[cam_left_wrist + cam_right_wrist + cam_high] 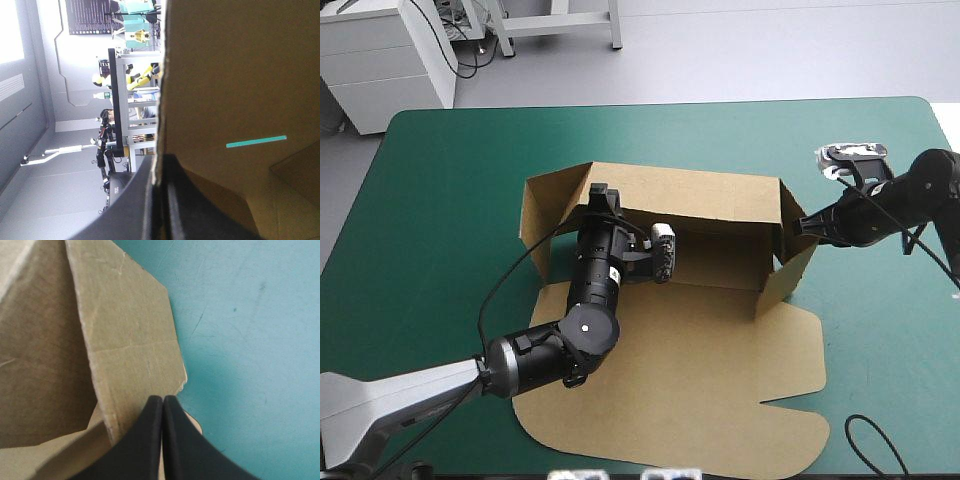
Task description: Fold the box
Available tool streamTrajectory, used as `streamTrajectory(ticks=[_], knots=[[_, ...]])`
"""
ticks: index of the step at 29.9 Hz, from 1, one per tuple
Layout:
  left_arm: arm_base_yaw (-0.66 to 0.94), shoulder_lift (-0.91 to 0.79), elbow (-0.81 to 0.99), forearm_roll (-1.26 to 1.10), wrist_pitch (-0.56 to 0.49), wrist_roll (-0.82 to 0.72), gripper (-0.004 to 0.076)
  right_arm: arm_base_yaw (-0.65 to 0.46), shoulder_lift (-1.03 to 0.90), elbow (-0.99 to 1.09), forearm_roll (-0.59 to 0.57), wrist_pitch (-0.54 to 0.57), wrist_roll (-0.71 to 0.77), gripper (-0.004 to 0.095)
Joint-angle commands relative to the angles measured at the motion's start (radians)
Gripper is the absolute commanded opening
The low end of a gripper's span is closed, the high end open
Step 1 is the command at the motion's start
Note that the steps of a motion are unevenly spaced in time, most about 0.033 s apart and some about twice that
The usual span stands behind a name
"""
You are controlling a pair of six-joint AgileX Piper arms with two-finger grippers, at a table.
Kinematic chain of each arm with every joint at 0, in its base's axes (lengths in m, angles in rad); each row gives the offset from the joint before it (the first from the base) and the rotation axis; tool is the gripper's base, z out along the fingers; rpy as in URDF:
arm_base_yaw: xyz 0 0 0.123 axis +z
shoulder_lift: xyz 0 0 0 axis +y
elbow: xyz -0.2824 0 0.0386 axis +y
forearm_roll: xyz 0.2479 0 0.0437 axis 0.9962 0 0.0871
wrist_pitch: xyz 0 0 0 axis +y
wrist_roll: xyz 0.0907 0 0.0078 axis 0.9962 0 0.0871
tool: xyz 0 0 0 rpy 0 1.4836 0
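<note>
Box (700,330) half-raised mid-counter (450,180), its long axis running left to right, one arm at each end.
Back wall and both end walls stand, with the lid flat toward the near edge. The left gripper (161,162) is clamped on the back wall's top edge near the left corner, the board between its fingers. The right gripper (163,399), fingers together, sets its tip against the right end wall from outside.

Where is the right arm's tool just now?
High view: the right tool, shut, touches the brown box's raised right wall, toward the table's right edge.
</note>
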State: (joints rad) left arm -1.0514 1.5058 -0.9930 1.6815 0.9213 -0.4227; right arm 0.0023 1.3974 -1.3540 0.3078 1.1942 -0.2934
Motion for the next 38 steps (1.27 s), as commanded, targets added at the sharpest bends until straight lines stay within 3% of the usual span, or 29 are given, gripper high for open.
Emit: streamTrajectory(ticks=[1,10,16,22,29,38], knots=[[-0.002,-0.035,-0.037,0.138,0.04,-0.01,-0.0008,-0.007,-0.036,-0.031,0.028,-0.018,-0.012,-0.0014],[-0.002,-0.035,-0.037,0.138,0.04,-0.01,-0.0008,-0.007,-0.056,-0.006,0.087,-0.041,-0.038,-0.0014],[-0.002,-0.035,-0.037,0.138,0.04,-0.01,-0.0008,-0.007,-0.181,0.199,0.133,-0.238,-0.102,-0.0014],[-0.002,-0.035,-0.037,0.138,0.04,-0.01,-0.0008,-0.007,-0.226,0.347,0.176,-0.317,-0.172,-0.0014],[-0.002,-0.035,-0.037,0.136,0.04,-0.013,-0.0008,-0.007,-0.226,0.446,0.388,-0.461,-0.414,-0.0014],[-0.002,-0.035,-0.037,0.134,0.04,-0.013,-0.0008,-0.007,-0.224,0.447,0.376,-0.408,-0.439,-0.0013]])
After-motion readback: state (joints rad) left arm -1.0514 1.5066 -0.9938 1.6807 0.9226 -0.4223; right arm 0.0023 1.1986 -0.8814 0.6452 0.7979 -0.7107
